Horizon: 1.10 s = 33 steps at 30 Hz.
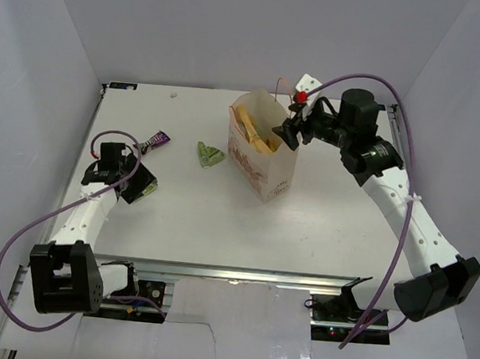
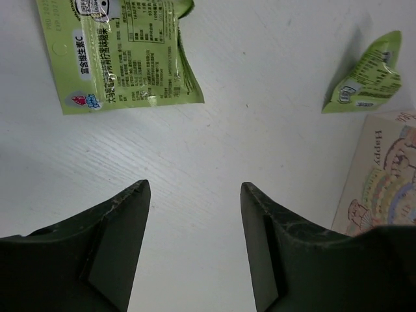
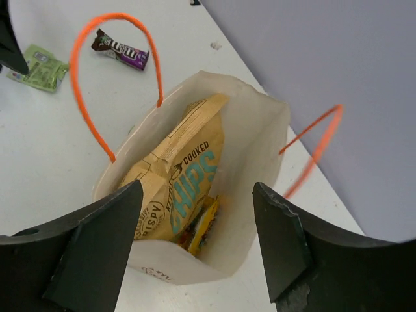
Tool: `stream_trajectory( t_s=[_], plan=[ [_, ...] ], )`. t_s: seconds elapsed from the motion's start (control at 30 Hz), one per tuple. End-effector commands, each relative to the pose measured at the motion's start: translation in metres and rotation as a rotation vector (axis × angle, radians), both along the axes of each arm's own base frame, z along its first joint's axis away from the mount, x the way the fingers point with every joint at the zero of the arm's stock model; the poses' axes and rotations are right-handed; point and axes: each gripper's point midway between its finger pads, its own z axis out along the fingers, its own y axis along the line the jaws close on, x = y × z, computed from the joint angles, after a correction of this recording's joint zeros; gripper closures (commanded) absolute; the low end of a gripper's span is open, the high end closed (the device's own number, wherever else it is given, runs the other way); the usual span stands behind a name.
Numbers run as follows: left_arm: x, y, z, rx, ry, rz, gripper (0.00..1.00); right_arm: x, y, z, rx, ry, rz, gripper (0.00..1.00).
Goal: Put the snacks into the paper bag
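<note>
The right end effector (image 3: 195, 195) hangs directly over the mouth of the paper bag (image 3: 260, 123), its two fingers spread wide with nothing between them. Below it, inside the bag, the large yellow crisp packet (image 3: 188, 169) stands on edge, leaning against the bag's left wall with its blue lettering facing up. A small yellow wrapper (image 3: 205, 231) is tucked in beside the packet's lower end. The bag stands upright on the counter (image 1: 320, 228), toward the back and right of centre. Its orange string handles (image 3: 91, 78) arch up on either side of the opening.

The left end effector (image 2: 194, 188) is also open and holds nothing; only bare counter shows between its fingers. A flat green packet (image 2: 123, 52) lies on the counter just ahead of it, apart from the fingertips. Farther off, a folded green packet (image 2: 367, 75) lies between the left end effector and the bag, touching neither. The bag's printed side shows at the right edge of the left wrist view. A purple wrapper (image 1: 155, 141) lies on the counter behind the left end effector, well apart from the bag.
</note>
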Motion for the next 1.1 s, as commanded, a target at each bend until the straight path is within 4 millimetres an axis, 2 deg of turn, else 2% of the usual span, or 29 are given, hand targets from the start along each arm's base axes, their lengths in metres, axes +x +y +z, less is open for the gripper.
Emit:
stream_trajectory(
  t_s=[0.0,0.03,0.07,0.1,0.2,0.27,0.33,0.47,0.5,0.63,0.73,0.87,0.97,1.0,1.07],
  plan=[
    [0.021,0.01,0.0,0.033,0.0,0.027,0.32,-0.032,-0.019,0.001,0.01,0.001,0.116,0.25],
    [0.029,0.013,0.002,0.047,0.0,0.027,0.33,-0.035,-0.024,-0.006,0.006,0.013,0.117,0.25],
    [0.032,0.013,-0.011,0.048,0.045,0.023,0.33,-0.037,-0.029,-0.015,0.0,0.028,0.116,0.25],
    [0.035,0.014,-0.016,0.057,0.064,0.008,0.33,-0.043,-0.033,-0.037,-0.009,0.074,0.129,0.25],
    [0.047,0.017,-0.031,0.071,0.126,-0.013,0.33,-0.052,-0.049,-0.052,-0.003,0.104,0.11,0.25],
    [0.055,0.026,-0.034,0.117,0.141,-0.004,0.33,-0.058,-0.06,-0.07,-0.001,0.143,0.091,0.25],
    [0.057,0.03,-0.046,0.137,0.184,-0.015,0.33,-0.063,-0.067,-0.086,-0.001,0.177,0.075,0.25],
    [0.067,0.033,-0.056,0.167,0.236,-0.037,0.34,-0.068,-0.072,-0.102,0.001,0.214,0.066,0.25],
    [0.074,0.037,-0.052,0.187,0.233,-0.034,0.34,-0.068,-0.073,-0.104,0.002,0.221,0.064,0.25],
    [0.073,0.04,-0.066,0.252,0.309,-0.066,0.37,-0.073,-0.073,-0.112,0.009,0.249,0.073,0.25],
    [0.066,0.037,-0.08,0.254,0.362,-0.109,0.43,-0.077,-0.071,-0.114,0.022,0.268,0.089,0.26],
    [0.056,0.032,-0.088,0.249,0.389,-0.138,0.59,-0.093,-0.063,-0.116,0.052,0.303,0.17,0.27],
    [0.055,0.028,-0.082,0.243,0.357,-0.156,0.74,-0.11,-0.057,-0.117,0.066,0.319,0.262,0.28],
    [0.057,0.026,-0.078,0.236,0.337,-0.162,0.82,-0.117,-0.056,-0.119,0.064,0.335,0.288,0.29],
    [0.058,0.016,-0.07,0.212,0.294,-0.195,0.88,-0.131,-0.052,-0.116,0.068,0.314,0.386,0.29]
  ],
)
